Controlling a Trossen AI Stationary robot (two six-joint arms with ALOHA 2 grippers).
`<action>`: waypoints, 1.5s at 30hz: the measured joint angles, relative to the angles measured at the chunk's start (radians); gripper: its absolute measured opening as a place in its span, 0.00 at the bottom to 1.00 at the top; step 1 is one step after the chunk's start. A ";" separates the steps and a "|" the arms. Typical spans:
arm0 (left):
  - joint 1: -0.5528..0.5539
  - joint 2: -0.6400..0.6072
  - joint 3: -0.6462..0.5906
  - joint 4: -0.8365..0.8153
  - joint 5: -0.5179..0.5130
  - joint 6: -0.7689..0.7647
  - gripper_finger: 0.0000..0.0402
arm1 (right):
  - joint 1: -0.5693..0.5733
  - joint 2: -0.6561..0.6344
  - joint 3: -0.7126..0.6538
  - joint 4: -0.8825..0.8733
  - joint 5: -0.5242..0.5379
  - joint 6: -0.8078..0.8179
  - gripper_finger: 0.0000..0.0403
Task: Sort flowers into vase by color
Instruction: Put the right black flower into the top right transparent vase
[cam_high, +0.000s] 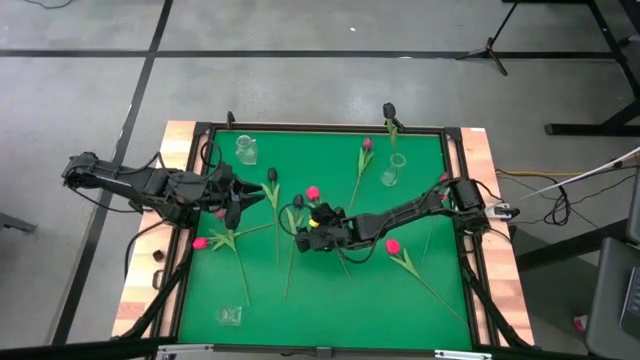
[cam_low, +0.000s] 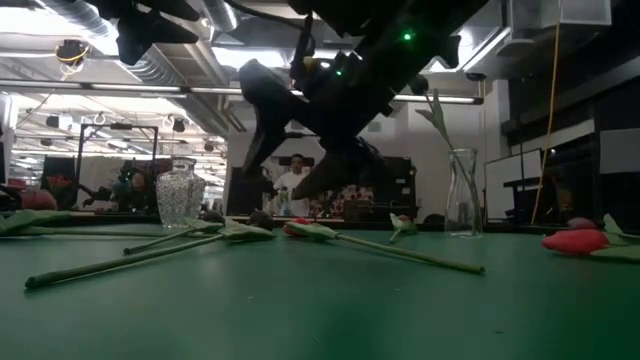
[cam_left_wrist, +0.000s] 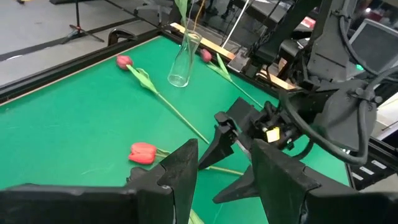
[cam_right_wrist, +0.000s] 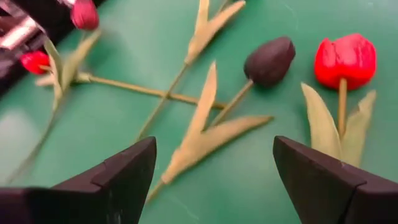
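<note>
Dark fingers (cam_right_wrist: 118, 177) of the right claw (cam_right_wrist: 214, 171) stand wide apart just above the green counter (cam_right_wrist: 249, 186), over a near-black tulip (cam_right_wrist: 269, 60) lying beside a red tulip (cam_right_wrist: 346, 59). Other tulips lie scattered flat on the counter. At its left side, the left claw (cam_high: 232, 200) hangs half-spread, holding nothing.
</note>
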 joint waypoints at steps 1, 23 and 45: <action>0.000 0.000 0.000 0.000 0.000 0.000 0.36 | -0.006 0.000 0.000 0.011 -0.005 0.000 0.80; 0.000 0.000 0.000 -0.018 0.000 0.004 0.36 | -0.060 0.093 0.030 0.098 -0.096 0.049 0.80; 0.000 0.000 0.001 -0.032 -0.001 0.002 0.36 | -0.074 0.209 0.210 -0.124 -0.098 0.022 0.39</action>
